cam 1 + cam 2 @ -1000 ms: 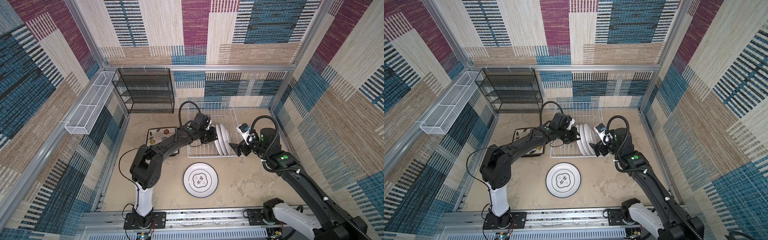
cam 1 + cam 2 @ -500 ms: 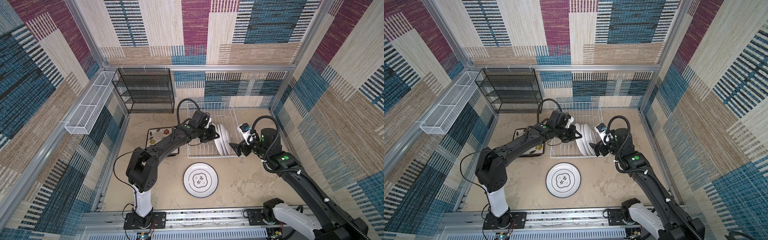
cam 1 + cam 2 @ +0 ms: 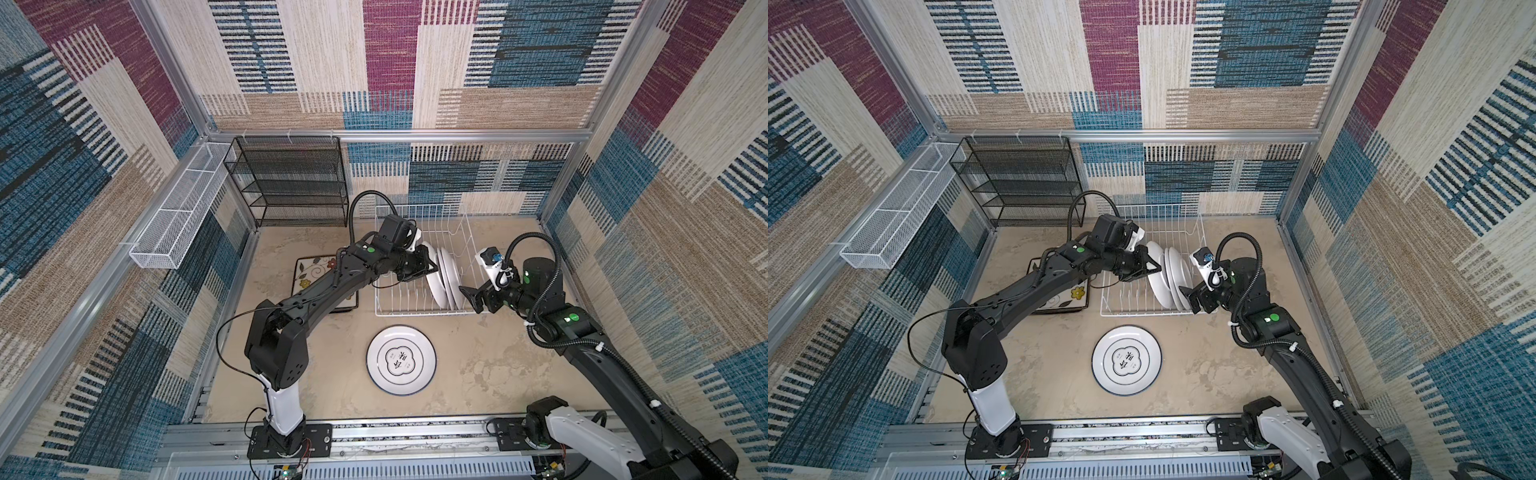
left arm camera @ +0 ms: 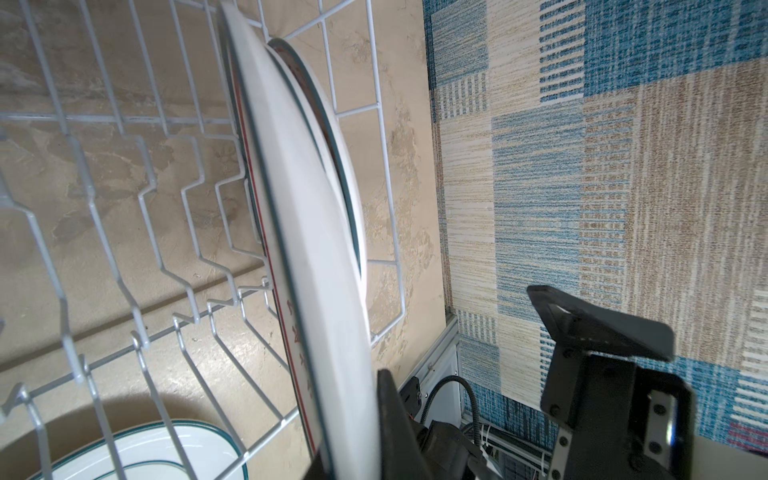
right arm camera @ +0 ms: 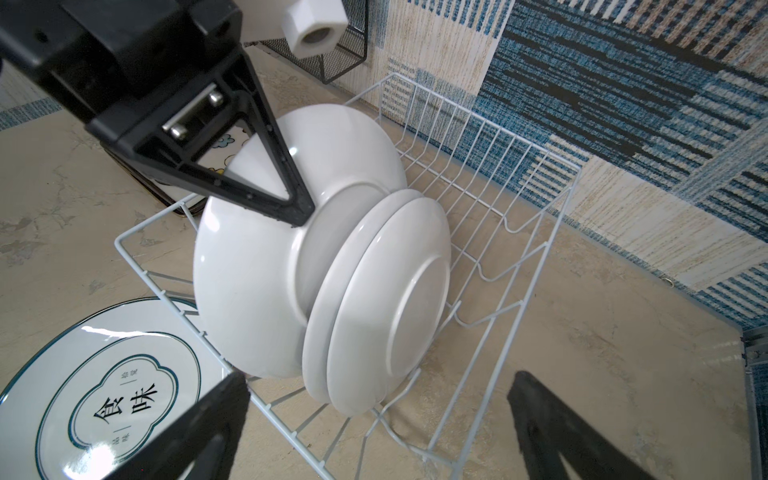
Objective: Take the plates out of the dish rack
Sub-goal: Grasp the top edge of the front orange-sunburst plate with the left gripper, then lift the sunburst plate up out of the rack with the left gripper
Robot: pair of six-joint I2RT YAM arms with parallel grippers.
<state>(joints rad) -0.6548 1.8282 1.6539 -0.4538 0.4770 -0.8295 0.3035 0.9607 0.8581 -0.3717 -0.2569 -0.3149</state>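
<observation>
The white wire dish rack (image 3: 415,314) (image 3: 1142,314) stands at the back middle, with three round white plates (image 3: 446,274) (image 3: 1169,274) upright in it. My left gripper (image 3: 428,266) (image 3: 1148,266) (image 4: 353,449) is shut on the top rim of the largest, leftmost plate (image 5: 249,270) (image 4: 316,257). My right gripper (image 3: 471,298) (image 3: 1190,295) (image 5: 378,378) hangs open just outside the rack's front right corner, facing the plates' white backs and touching nothing.
A round plate (image 3: 401,359) (image 3: 1126,359) with a dark rim lies face up in front of the rack. A square flowered plate (image 3: 309,270) lies left of the rack, under my left arm. A black mesh shelf unit (image 3: 291,183) and a white mesh basket (image 3: 178,216) stand at the back left.
My left arm's elbow has swung left and its wrist has shifted slightly back, still gripping the plate's rim. The right arm has not moved.
</observation>
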